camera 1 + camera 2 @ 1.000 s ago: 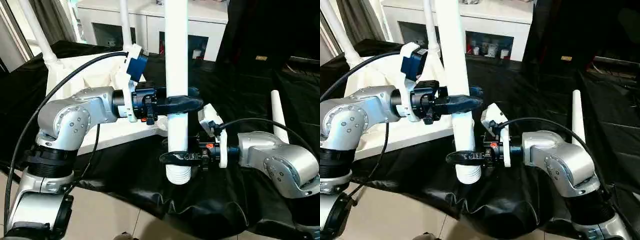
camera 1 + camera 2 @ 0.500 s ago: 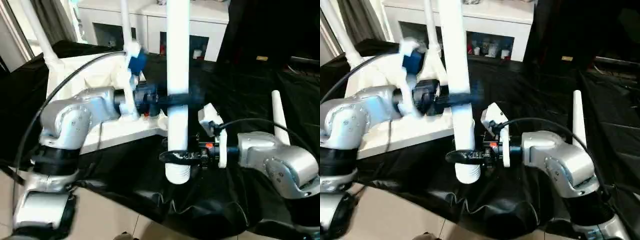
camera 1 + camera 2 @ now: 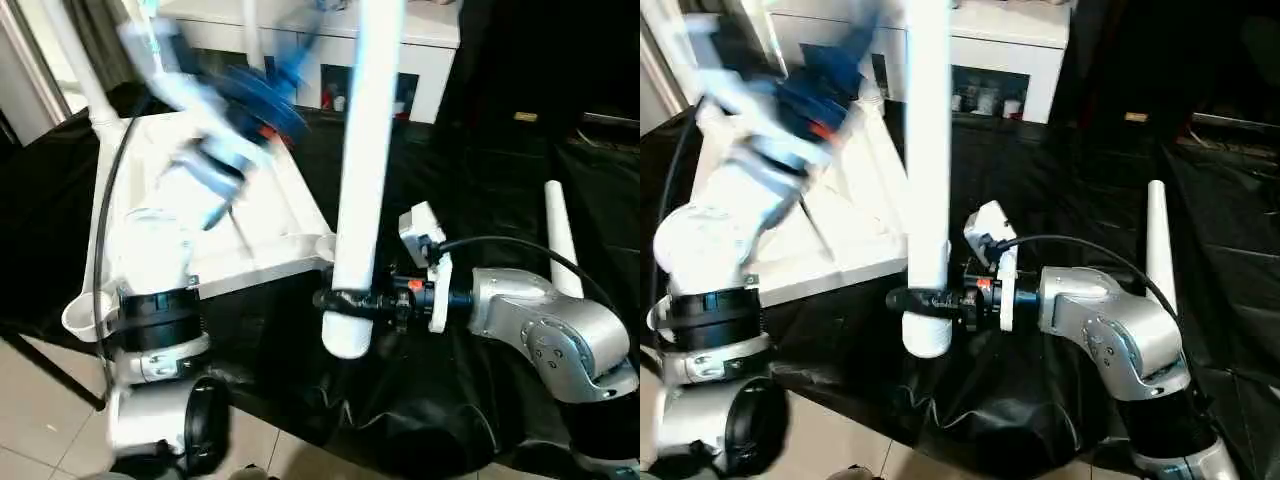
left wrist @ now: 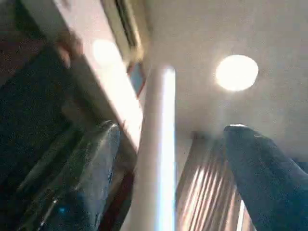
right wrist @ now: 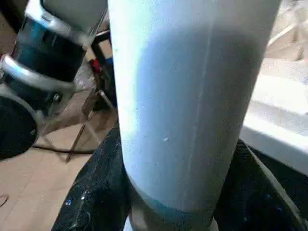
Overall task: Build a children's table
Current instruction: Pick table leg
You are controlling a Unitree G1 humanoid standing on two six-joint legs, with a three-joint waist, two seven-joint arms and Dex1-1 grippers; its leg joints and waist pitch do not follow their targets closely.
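**One gripper holds the leg now – watch it tip**

Nearest you, the right gripper [image 3: 345,300] is clamped round the white leg [image 3: 362,170] close to its bottom end, just off the near edge of the black-draped work table [image 3: 470,160]. The leg stands almost upright.

Next, the left gripper [image 4: 168,163]: in the wrist view its fingers [image 4: 91,168] stand wide apart w/ the leg between them, not touching. So it holds nothing.

Further back, the white table top [image 3: 260,215] lies on the work table's left side, ribs up, a corner socket [image 3: 318,245] just beside the leg. Another leg [image 3: 556,240] rises behind the right arm.

Risk: the leg is long & gripped low, so it could lean or slip in the grip if you move fast.
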